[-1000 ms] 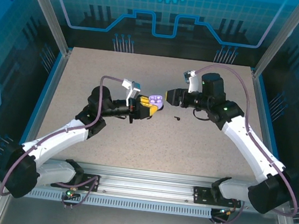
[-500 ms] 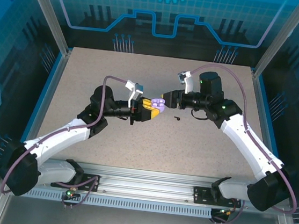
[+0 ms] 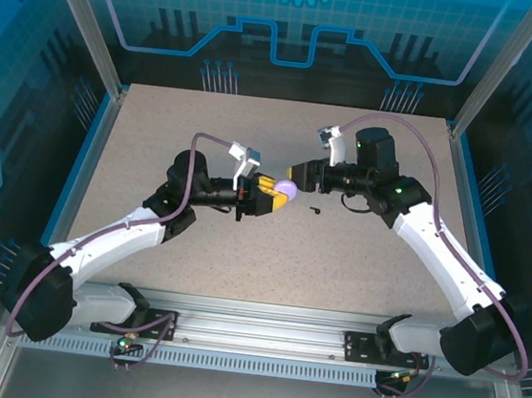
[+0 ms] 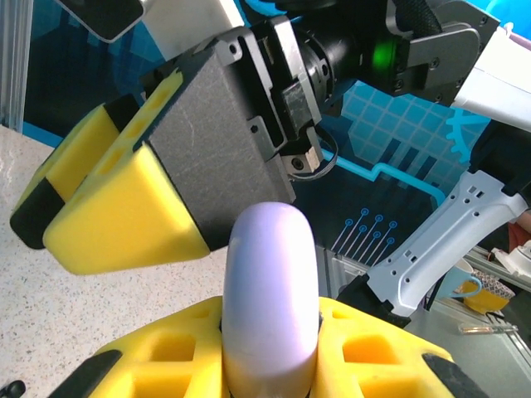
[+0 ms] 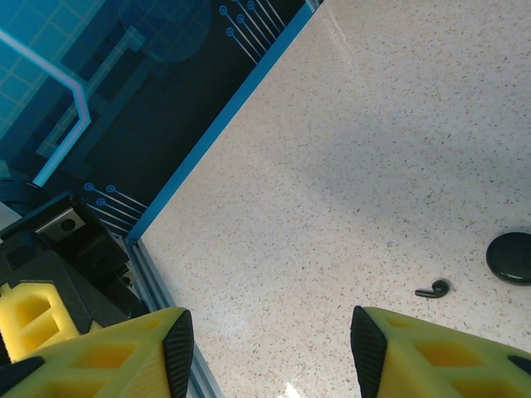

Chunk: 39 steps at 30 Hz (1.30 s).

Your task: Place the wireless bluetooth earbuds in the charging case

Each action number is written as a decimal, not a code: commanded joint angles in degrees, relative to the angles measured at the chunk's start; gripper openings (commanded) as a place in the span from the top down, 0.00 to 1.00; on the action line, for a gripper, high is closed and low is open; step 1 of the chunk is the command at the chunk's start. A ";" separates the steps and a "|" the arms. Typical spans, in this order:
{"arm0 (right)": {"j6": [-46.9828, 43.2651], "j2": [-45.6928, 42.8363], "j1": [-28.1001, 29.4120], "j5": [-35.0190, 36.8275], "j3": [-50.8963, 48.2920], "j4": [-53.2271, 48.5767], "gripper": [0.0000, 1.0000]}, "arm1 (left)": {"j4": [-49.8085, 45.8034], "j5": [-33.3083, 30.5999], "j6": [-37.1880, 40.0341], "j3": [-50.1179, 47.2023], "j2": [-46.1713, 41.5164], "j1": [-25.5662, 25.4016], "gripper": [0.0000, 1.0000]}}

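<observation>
My left gripper (image 3: pixel 281 193) is shut on the charging case (image 3: pixel 287 189), a smooth lavender clamshell capsule, and holds it above the table's middle. In the left wrist view the case (image 4: pixel 270 298) stands upright between the yellow fingers (image 4: pixel 149 365), lid closed. My right gripper (image 3: pixel 298 175) hangs open just beyond it. One of its foam fingers (image 4: pixel 124 215) is right against the case's top; I cannot tell if they touch. One black earbud (image 3: pixel 316 209) lies on the table under the right gripper, also seen past the open right gripper (image 5: pixel 270 340) as a small comma shape (image 5: pixel 432 289).
A small round black puck (image 5: pixel 510 257) lies on the table just beyond the earbud. The speckled tabletop (image 3: pixel 256 121) is bounded by blue-edged walls (image 3: pixel 94 151) at the back and sides. The two arms nearly meet at mid-table.
The left gripper has carried the case right, up to the right gripper's fingertips. The case showed two lavender lobes before and now shows one rounded shape. The right gripper shifted slightly left.
</observation>
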 commanded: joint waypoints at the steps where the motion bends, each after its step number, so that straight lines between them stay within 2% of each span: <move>1: -1.04 -3.07 1.32 -3.76 0.83 1.98 0.44 | -2.81 -4.12 -0.18 1.39 1.57 -0.10 0.92; 4: -1.34 -3.46 1.38 -2.14 1.07 1.07 0.44 | -2.97 -4.91 -0.30 1.39 1.75 -0.11 0.92; 9: -1.89 -3.07 1.31 8.62 2.34 -4.86 0.44 | -6.35 -9.31 -0.75 1.91 1.74 0.98 0.92; 14: -2.65 -2.49 1.23 15.03 2.97 -8.91 0.44 | -9.77 -10.34 -5.00 2.58 3.25 5.05 0.92; 17: -2.78 -2.47 1.23 17.91 2.77 -10.00 0.44 | -11.87 -13.35 -5.99 1.82 3.82 7.65 0.92; 25: -3.66 -2.39 1.11 19.98 2.34 -11.83 0.44 | -25.83 -20.87 -2.25 4.98 8.27 13.41 0.92; 32: -3.86 -2.82 0.92 20.23 1.89 -11.98 0.44 | -31.78 -19.94 1.29 11.36 18.74 15.47 0.91; 39: -3.76 -3.57 0.57 20.36 0.96 -12.06 0.44 | -38.02 -22.36 2.96 18.68 28.17 16.60 0.88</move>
